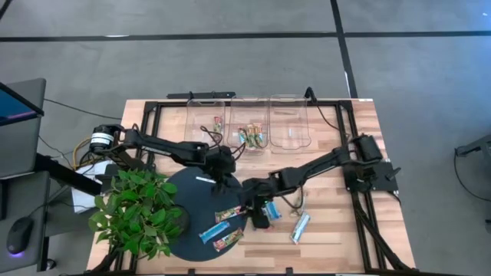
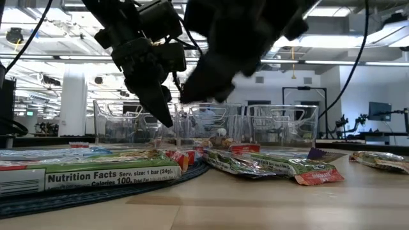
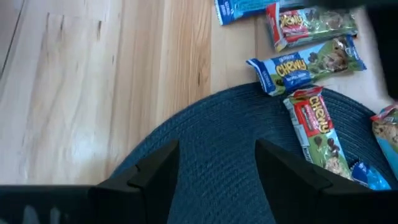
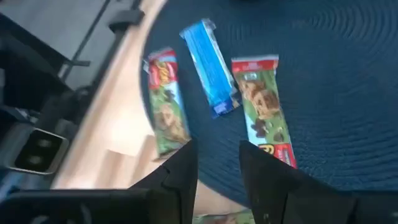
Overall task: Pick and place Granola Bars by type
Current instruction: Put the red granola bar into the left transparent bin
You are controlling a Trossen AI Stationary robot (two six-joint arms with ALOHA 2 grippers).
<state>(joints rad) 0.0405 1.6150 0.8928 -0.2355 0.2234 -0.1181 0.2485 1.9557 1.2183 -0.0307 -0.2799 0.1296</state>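
While both arms hang over the round blue mat (image 1: 192, 199) with fingers spread and empty, Granola Bars (image 1: 229, 215) lie at its edge, some already in the clear bins (image 1: 249, 123), presumably sorted.

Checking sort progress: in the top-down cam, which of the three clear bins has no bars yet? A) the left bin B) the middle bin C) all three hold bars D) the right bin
D: in the high view the right bin shows only bare table through it, while the left bin holds one bar and the middle bin holds several bars.
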